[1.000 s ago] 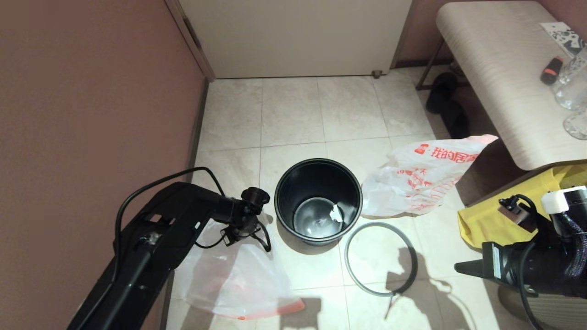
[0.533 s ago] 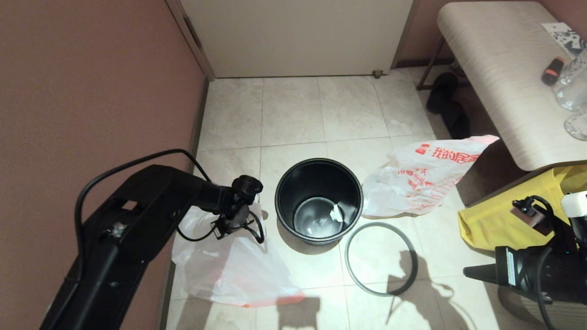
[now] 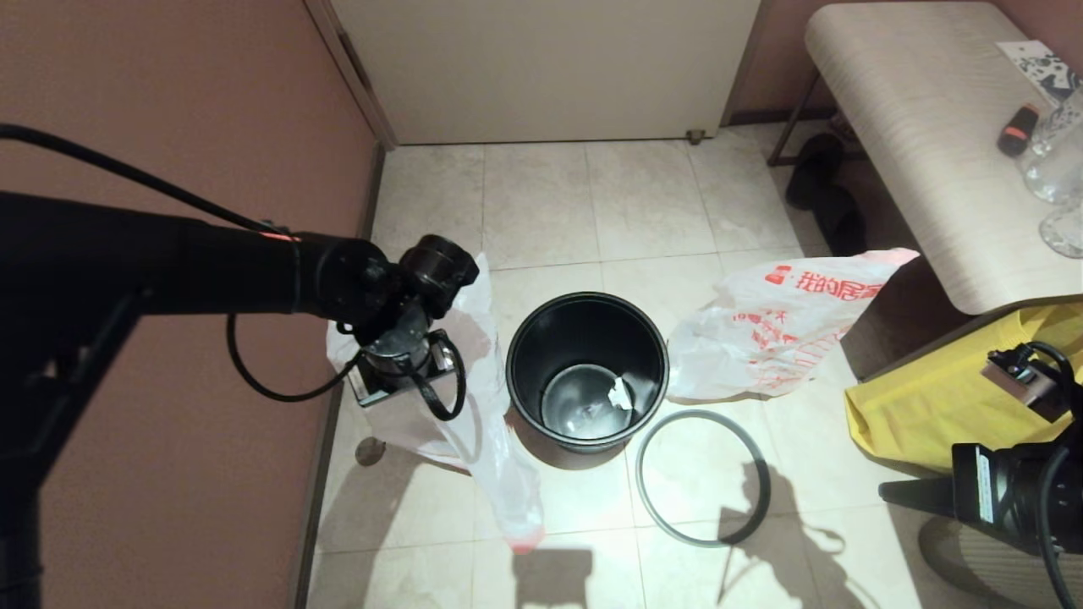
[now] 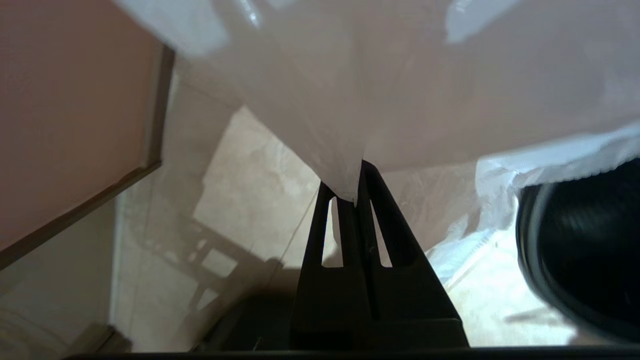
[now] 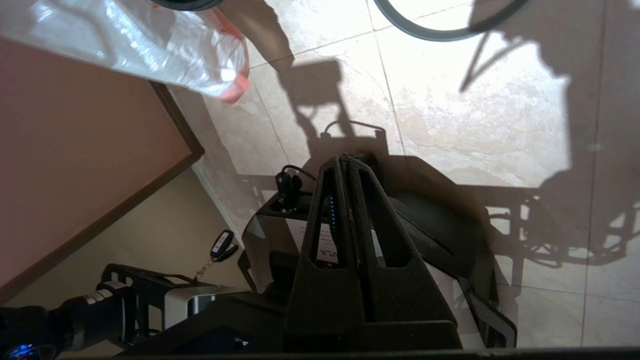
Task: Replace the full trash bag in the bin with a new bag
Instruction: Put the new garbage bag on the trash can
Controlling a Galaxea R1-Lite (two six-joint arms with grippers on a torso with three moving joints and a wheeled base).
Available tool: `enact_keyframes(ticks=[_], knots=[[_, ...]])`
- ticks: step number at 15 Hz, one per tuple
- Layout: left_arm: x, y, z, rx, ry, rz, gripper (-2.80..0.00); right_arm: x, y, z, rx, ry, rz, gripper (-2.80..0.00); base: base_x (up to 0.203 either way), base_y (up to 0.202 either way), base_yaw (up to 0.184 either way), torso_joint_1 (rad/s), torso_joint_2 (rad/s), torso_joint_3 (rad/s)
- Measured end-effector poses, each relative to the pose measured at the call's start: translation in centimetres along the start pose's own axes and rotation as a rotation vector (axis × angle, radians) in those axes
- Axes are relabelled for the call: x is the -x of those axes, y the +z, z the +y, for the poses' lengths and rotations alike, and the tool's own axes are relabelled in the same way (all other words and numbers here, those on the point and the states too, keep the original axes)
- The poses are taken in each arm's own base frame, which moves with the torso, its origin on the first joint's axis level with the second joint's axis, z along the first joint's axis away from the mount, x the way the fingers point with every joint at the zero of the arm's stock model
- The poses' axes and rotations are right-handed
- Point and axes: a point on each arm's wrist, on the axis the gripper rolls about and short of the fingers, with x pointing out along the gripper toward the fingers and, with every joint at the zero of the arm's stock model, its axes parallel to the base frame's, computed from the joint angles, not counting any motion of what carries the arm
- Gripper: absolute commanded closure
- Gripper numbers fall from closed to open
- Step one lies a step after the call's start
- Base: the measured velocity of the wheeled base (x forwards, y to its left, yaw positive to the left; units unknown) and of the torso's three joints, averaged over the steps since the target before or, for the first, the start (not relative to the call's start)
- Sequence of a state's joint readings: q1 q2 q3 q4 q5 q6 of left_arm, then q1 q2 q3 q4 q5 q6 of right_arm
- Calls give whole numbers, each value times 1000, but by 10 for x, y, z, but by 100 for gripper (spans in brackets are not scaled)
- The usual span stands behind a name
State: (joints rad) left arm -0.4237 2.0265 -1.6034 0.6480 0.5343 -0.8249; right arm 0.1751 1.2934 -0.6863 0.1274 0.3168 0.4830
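The floor point(image 3: 541, 194) is pale beige tile, boxed in by a dull pink wall point(image 3: 169, 127) on the robot's left and a white door point(image 3: 541, 68) at the far end. A light wood-grain table point(image 3: 922, 144) stands along the right side, with glassware point(image 3: 1053, 169) at its far edge and dark shoes point(image 3: 821, 194) tucked under it. The bin point(image 3: 587, 368), black and round, sits in the middle of the tiles with no bag in it, only a scrap of white at the bottom. Its grey hoop point(image 3: 702, 478) lies flat on the floor just beside it, on the near right. The full trash bag point(image 3: 783, 326), white with bold red lettering, slumps on the tiles to the bin's right, touching or almost touching it, and a yellow fabric bag point(image 3: 939, 397) lies beyond that, by the table's near corner. The left gripper point(image 4: 357, 187) is pinched tight on a fold of the new bag point(image 3: 486, 423), which hangs off the floor just left of the bin, its pink-red edge dangling low near the tiles. The right gripper point(image 5: 347, 162) is closed with nothing in it, held high at the near right, well away from the bin.
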Motion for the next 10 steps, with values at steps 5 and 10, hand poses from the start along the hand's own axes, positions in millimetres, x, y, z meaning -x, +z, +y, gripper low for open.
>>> enact_keyframes(ticks=[5,10], knots=[[122,15,50,-16,-99,-37,0,28,18,21,4,17,-23,0,0,0,0,0,0,0],[200,28,80,46,-368,-56,0,35,30,51,-83,148,4,0,0,0,0,0,0,0]])
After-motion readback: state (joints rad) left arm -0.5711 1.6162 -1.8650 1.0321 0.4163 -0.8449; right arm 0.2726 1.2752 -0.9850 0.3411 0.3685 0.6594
